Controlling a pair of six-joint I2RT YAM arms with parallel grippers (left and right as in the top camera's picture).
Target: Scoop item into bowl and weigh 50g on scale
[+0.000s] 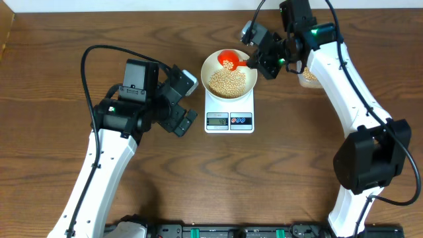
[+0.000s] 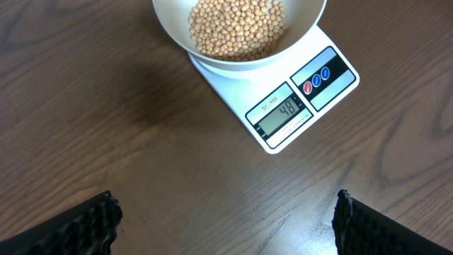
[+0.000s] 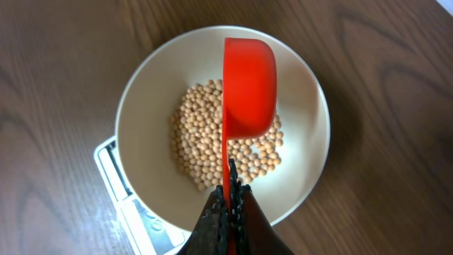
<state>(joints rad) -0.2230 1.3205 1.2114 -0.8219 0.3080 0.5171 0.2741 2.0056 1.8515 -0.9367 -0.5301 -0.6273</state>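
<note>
Beans (image 1: 231, 81), small and tan, lie heaped in the white bowl (image 1: 210, 66), which sits on the scale (image 1: 229, 120); we read 48 on its display (image 2: 282, 113). Above the bowl we see a red scoop (image 3: 248, 85) with a few beans inside, its handle clamped in the right gripper (image 3: 228, 195). The left gripper (image 1: 190, 100) hangs beside the scale, fingers wide apart.

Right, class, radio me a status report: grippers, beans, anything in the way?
Left gripper open, empty, beside scale. Right gripper shut on red scoop over bowl. Beans in bowl, scale reads 48. Nothing blocking the bowl.
</note>
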